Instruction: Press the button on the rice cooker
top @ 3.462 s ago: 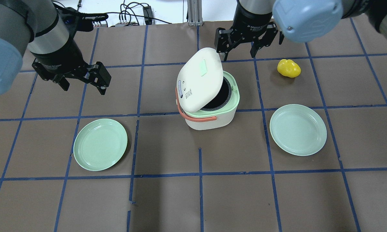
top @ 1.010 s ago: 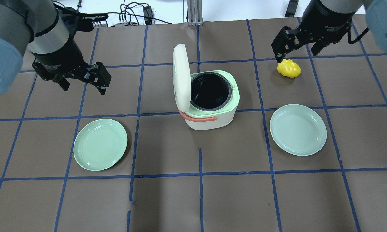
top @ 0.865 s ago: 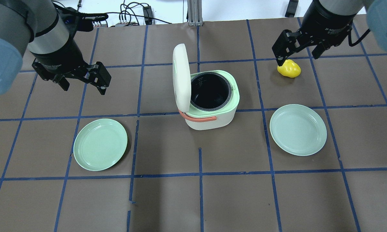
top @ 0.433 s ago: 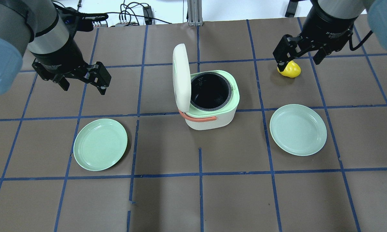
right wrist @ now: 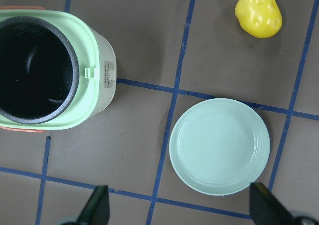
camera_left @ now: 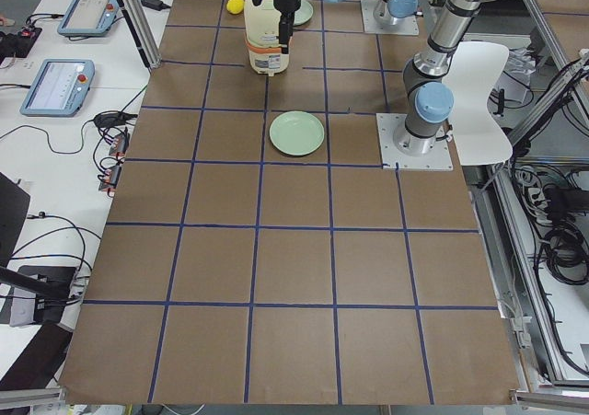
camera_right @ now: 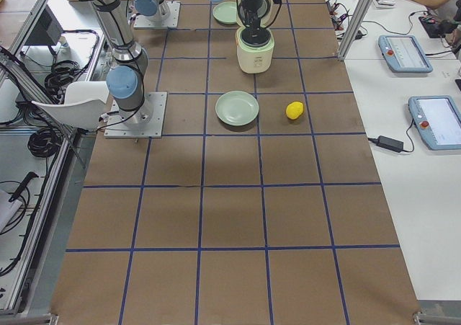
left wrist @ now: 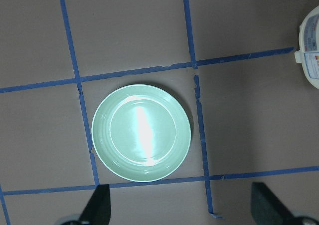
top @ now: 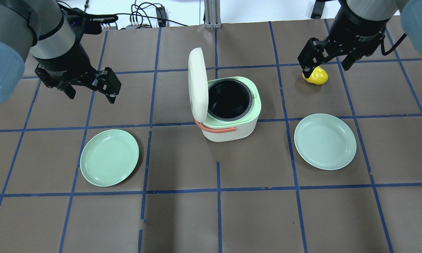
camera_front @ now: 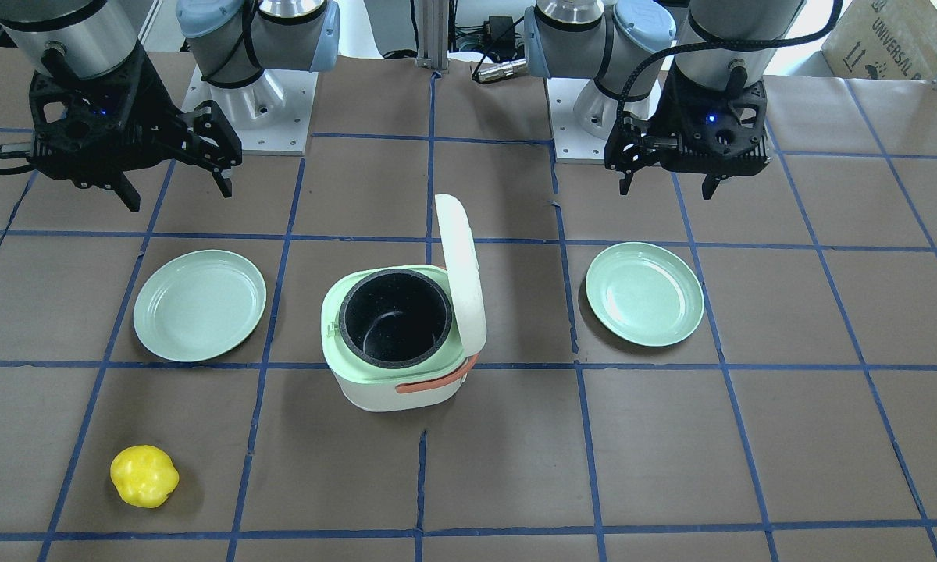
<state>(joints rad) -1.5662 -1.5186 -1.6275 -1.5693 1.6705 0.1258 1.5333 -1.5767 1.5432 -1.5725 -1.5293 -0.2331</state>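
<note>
The white and green rice cooker (top: 232, 131) stands mid-table with its lid (top: 196, 84) swung upright and the dark pot (top: 230, 100) exposed; it also shows in the front view (camera_front: 390, 390). A small latch tab (right wrist: 88, 73) sits on its green rim. My right gripper (top: 325, 66) is open and empty, hovering right of the cooker, on the same side as a yellow toy pepper (top: 318, 76); in the front view the right gripper (camera_front: 179, 195) is on the left. My left gripper (top: 91, 95) is open and empty, well left of the cooker, and it shows at the right in the front view (camera_front: 665, 189).
Two empty light green plates lie on the brown mat, one front-left (top: 109, 157) and one front-right (top: 325, 141) of the cooker. The left wrist view looks down on one plate (left wrist: 141, 132), the right wrist view on the other (right wrist: 219, 145) and the pepper (right wrist: 258, 13).
The lid went from tilted half open to fully upright. My right gripper moved from behind the cooker to the right, high up near the right plate. The left arm has not moved.
</note>
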